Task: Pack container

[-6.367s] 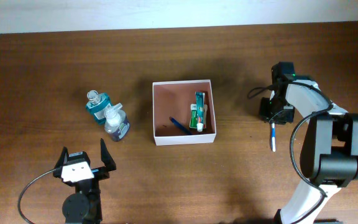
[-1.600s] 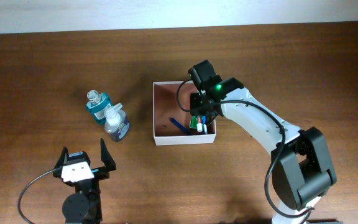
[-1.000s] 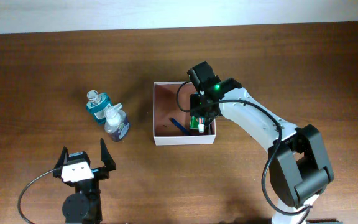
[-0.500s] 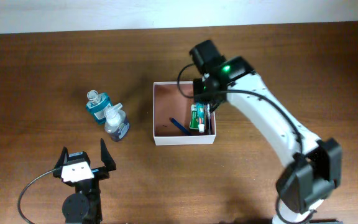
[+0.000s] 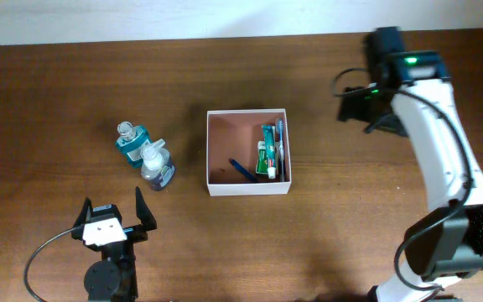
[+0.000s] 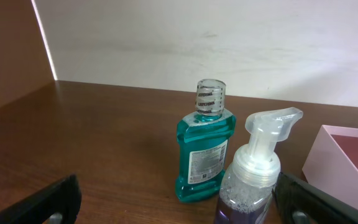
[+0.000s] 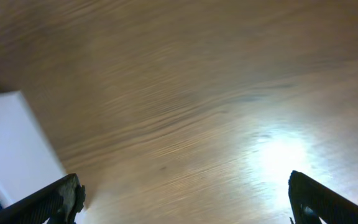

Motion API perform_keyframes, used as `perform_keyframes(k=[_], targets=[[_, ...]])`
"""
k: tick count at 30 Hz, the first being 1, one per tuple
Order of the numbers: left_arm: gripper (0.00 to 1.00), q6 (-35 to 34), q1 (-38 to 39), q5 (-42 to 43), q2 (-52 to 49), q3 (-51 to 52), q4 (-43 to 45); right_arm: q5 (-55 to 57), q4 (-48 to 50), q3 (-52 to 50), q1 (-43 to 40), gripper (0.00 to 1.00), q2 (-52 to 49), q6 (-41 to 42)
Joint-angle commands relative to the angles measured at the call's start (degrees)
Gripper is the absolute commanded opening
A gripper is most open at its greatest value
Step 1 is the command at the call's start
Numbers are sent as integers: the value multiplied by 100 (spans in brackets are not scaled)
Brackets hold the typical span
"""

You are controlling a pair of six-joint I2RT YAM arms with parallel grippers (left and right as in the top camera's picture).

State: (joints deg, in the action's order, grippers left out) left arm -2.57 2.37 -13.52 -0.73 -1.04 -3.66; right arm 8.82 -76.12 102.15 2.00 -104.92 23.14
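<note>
Black fingers of my left pincer (image 5: 113,201) stand spread and empty at the near left, facing two bottles. The teal mouthwash bottle (image 6: 204,152) is hard, smooth plastic and heavy with liquid; I would take it across its flat body, below the cap. Just beside it, the foam pump bottle (image 6: 253,186) looks rounder and slicker, so I would grip the belly, never the pump head. Mid-table, the container (image 5: 248,188) holds a toothpaste tube (image 5: 267,151), toothbrush (image 5: 281,144) and blue pen (image 5: 241,169). Its thin walls seem light card, though I cannot be sure, so I would pinch one wall gently. My right pincer (image 7: 184,186) hangs wide open and empty, to its right.
</note>
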Motion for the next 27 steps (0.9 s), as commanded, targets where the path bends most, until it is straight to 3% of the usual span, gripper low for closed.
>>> perform_keyframes(k=[1, 11, 22, 27], targets=[[99, 92, -31, 63, 33, 52, 15, 107, -13, 39, -494, 98, 42, -39], [99, 92, -31, 63, 33, 52, 15, 107, -4, 39, -1320, 98, 42, -37], [99, 87, -28, 81, 33, 50, 63, 92, 0, 39, -1366, 98, 42, -37], [99, 85, -28, 1698, 33, 46, -83, 92, 0, 39, -1366, 98, 42, -37]])
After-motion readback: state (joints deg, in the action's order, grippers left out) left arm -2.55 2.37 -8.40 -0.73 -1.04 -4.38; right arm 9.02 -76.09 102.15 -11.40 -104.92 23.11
